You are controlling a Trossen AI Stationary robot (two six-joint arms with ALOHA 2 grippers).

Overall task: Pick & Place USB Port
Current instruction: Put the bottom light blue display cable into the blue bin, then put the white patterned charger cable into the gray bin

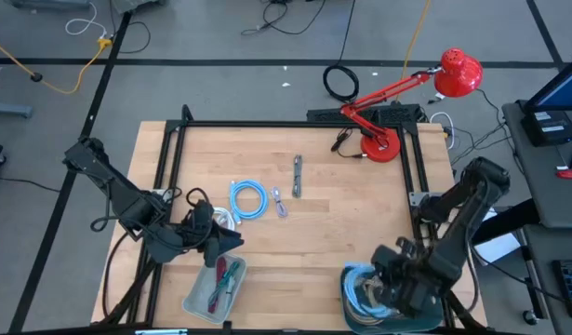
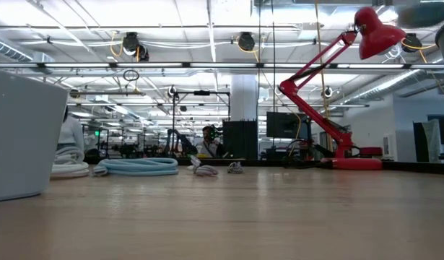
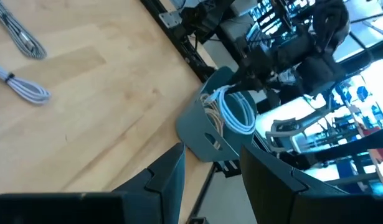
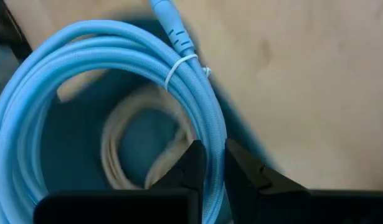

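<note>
The right gripper hangs over the rectangular blue bin at the tabletop's near right corner, fingers pinching a strand of the coiled light-blue USB cable, probably lowering it inside. The left gripper waits, fingers apart, above a clear rectangular tray of cables.

A: How were the views set?
B: High looked straight down on the table; low looked level across it, toward the lamp both shared.
A: The wrists?
B: Left faced the bin; right sat close above it.
</note>
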